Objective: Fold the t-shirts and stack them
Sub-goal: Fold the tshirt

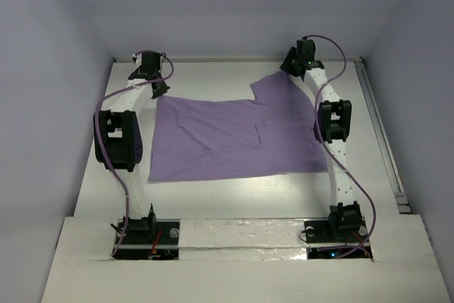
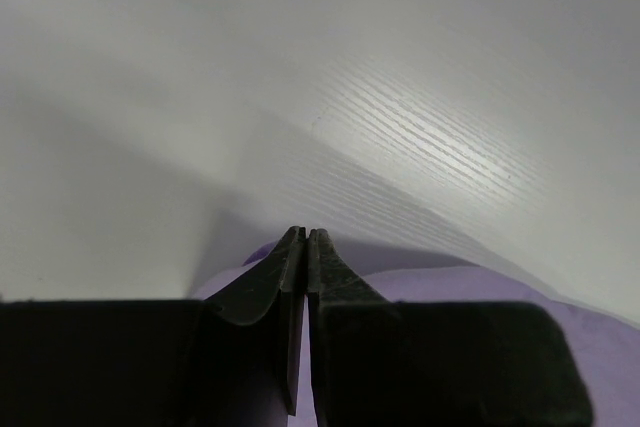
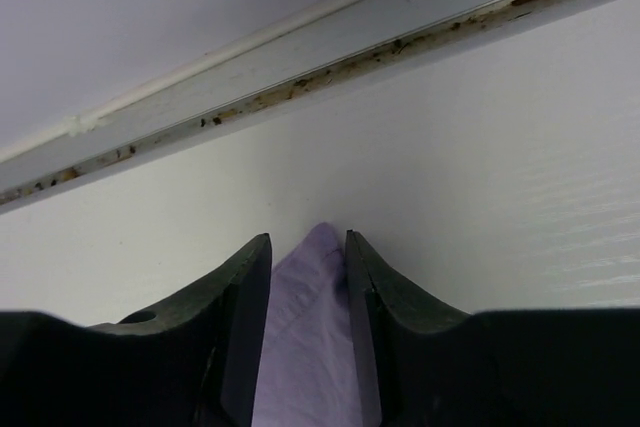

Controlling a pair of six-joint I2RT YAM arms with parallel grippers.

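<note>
lavender t-shirt [image 1: 234,136]: folded in half lengthwise, mostly flat on the white desk [image 1: 234,204] between the two arms, with one sleeve poking out toward the far right corner and a few soft creases through the middle.
left hand [image 2: 304,235]: at the shirt's far left corner, fingers pressed together. purple cloth shows just under and beside them, but i cannot tell whether any of it is caught between the tips.
right hand [image 3: 308,242]: at the far right, by the sleeve, close to the rail [image 3: 300,77] along the back of the desk. its fingers are closing on a raised tip of the cloth, which fills the gap between them.
step in hand: looks like taking hold of the two far corners, ready to bring the far edge toward the near edge for the next fold.
how to do it well: make sure each hand has a real bite of fabric before lifting. raise both corners together and to the same height so the far edge stays straight, then carry it toward the near edge without dragging the rest of the shirt.
watch for: thin cloth slipping out of the left hand. the sleeve could also flop under and leave a lump in the fold.
progress: early, one fold is laid.
</note>
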